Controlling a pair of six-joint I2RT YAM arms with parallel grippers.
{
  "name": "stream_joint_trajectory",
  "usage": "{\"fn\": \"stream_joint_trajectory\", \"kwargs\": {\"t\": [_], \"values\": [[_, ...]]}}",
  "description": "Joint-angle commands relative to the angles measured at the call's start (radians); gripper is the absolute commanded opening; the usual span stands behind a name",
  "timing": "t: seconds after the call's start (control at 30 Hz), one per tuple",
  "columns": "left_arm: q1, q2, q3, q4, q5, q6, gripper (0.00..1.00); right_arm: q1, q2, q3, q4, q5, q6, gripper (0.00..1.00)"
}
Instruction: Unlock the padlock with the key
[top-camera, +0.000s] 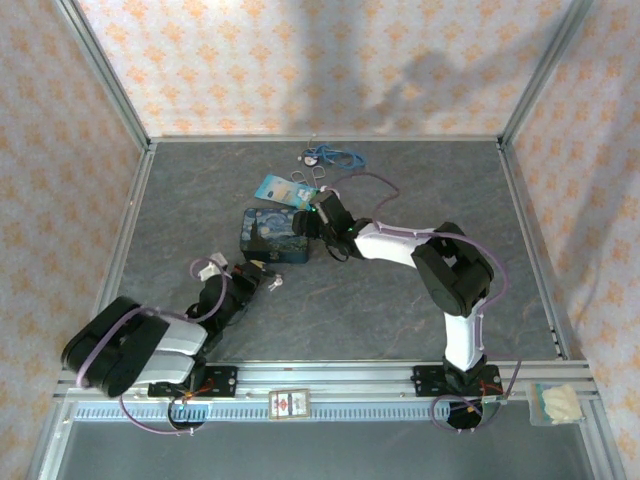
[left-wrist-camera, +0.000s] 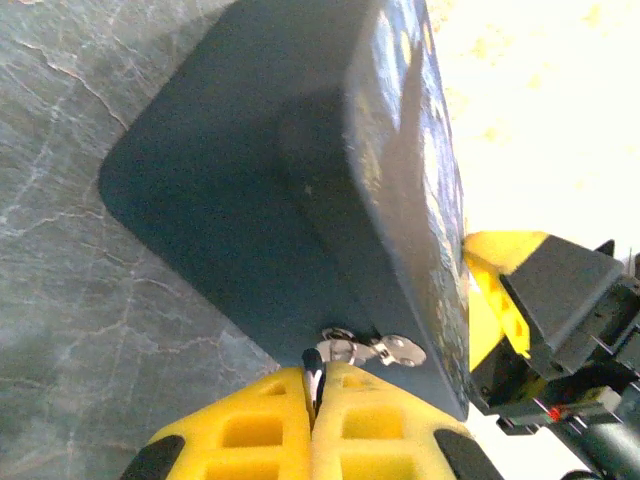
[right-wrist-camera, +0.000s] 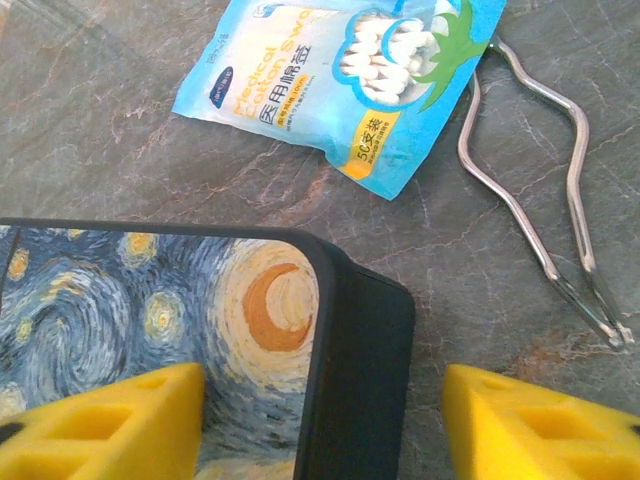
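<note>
Yellow left jaws (left-wrist-camera: 320, 400) were pinched shut on a thin dark piece—seemingly part of the key bunch—in front of the starry blue box. Right jaws (right-wrist-camera: 320, 400) stood wide astride that box's corner, gripping nothing. Whether the key was in the padlock could not be told; unlocking seemingly remained.

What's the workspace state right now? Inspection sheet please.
Surface: grey stone-look table.
Job's things: key, small silvery bunch, in front of the painted box.
Clutter: cotton swab packet, bent wire clip, blue cord, all beyond the box.
Hands: left hand shut on the key; right hand open, astride the box's corner.
Cables: purple cable along each arm.
Surroundings: patterned walls, aluminium frame.
</note>
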Motion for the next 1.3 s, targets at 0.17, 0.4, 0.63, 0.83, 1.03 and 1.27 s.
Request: {"fn": "stream_joint_trajectory", "kwargs": {"t": [0.17, 0.4, 0.63, 0.83, 1.03, 1.27], "values": [[-0.001, -0.349, 0.134, -0.559, 0.041, 0.276, 0.00, -0.012, -0.135, 0.031, -0.065, 0.015, -0.118, 0.90], [-0.084, -0.291, 0.209, -0.525, 0.162, 0.307, 0.00, -0.043, -0.228, -0.001, -0.122, 0.154, -0.208, 1.00], [-0.263, -0.040, 0.416, -0.431, 0.239, 0.406, 0.00, -0.163, -0.340, -0.130, -0.171, 0.316, -0.281, 1.00], [-0.355, 0.216, 0.559, -0.306, 0.371, 0.387, 0.00, -0.275, -0.482, -0.294, -0.118, 0.331, -0.262, 1.00], [-0.390, 0.450, 0.704, -0.318, 0.469, 0.367, 0.00, -0.327, -0.572, -0.398, -0.087, 0.347, -0.241, 1.00], [-0.392, 0.561, 0.771, -0.413, 0.449, 0.382, 0.00, -0.334, -0.591, -0.435, -0.087, 0.339, -0.236, 1.00]]}}
